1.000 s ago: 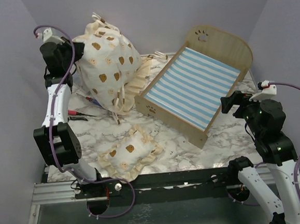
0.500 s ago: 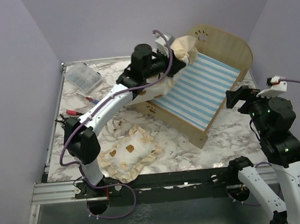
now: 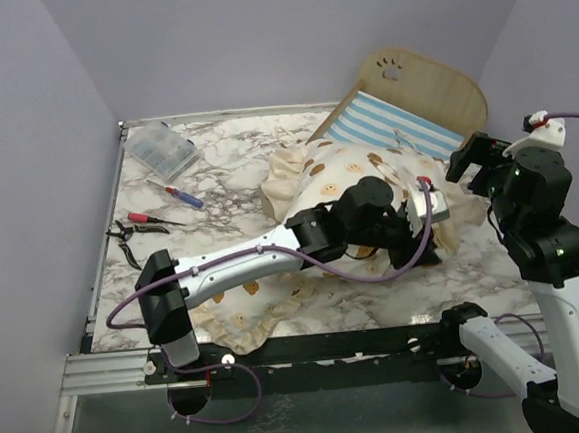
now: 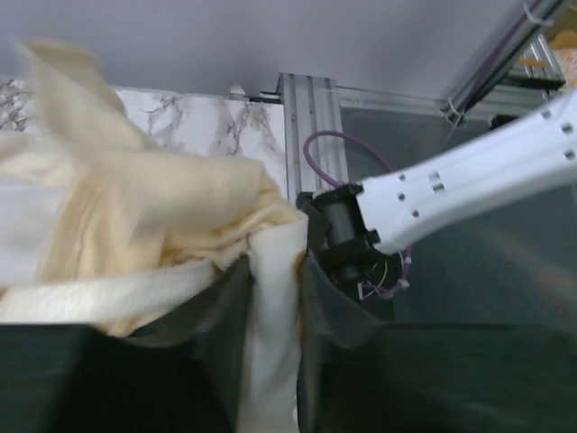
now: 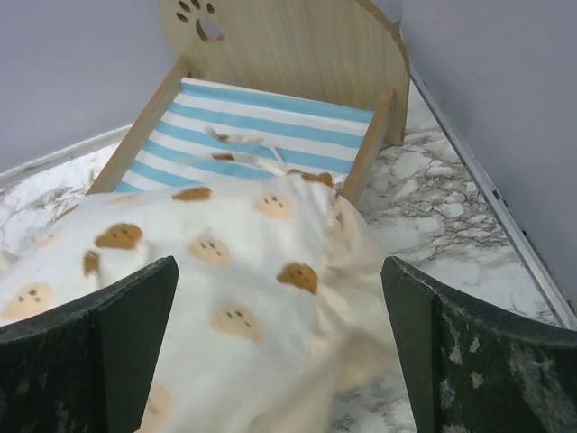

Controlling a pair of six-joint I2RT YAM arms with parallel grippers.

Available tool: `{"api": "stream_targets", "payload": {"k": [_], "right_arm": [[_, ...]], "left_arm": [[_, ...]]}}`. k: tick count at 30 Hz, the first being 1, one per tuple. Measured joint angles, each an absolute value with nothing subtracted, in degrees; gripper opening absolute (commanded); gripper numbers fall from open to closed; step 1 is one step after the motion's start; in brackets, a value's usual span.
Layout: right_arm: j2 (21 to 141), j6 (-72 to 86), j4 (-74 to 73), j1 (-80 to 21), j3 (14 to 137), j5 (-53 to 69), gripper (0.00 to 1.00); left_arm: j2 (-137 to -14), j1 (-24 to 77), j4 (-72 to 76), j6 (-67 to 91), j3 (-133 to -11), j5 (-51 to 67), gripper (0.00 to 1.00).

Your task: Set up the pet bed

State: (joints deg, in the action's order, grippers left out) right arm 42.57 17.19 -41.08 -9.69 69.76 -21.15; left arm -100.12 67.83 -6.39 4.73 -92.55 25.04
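Top view: the pet bed (image 3: 430,90) sits at 1 o'clock, its long axis running 1-to-7, with the bear-print cushion (image 3: 336,173) covering its foot.

Left wrist: the left gripper (image 4: 275,280) straddles cushion fabric; I cannot tell if it is clamped.

Right wrist: the right gripper (image 5: 279,334), jaws wide apart, is nearer; the bed lies toward 12.

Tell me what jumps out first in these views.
A big bear-print cushion lies heaped over the foot of the pet bed, at the far right. The left arm stretches across to it, cushion fabric between the fingers of the left tool. The right tool hangs open beside the bed.
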Motion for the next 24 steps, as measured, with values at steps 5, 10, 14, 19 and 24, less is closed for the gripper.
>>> {"api": "stream_targets", "payload": {"k": [5,10,14,19,24], "right_arm": [[50.13,17.61,-43.18,-9.69,73.82,-20.75,1.0],[58.72,17.93,-45.3,-9.69,76.88,-16.03,1.0],[64.53,18.02,-47.22,-9.69,76.6,-9.69,1.0],[68.36,17.96,-49.52,-9.78,75.37,-3.86,1.0],[72.16,17.93,-48.58,-9.78,73.87,1.89,1.0]], "left_arm": [[-92.14,69.89,-7.7,5.3,-84.86,22.68,0.68],[-81.08,68.42,-8.08,8.84,-78.46,14.5,0.77],[-73.63,68.2,-9.17,12.8,-75.42,5.15,0.8],[-69.69,65.45,-11.03,17.96,-73.01,-4.08,0.85],[-67.75,56.95,-13.1,24.23,-65.93,-6.31,0.85]]}}
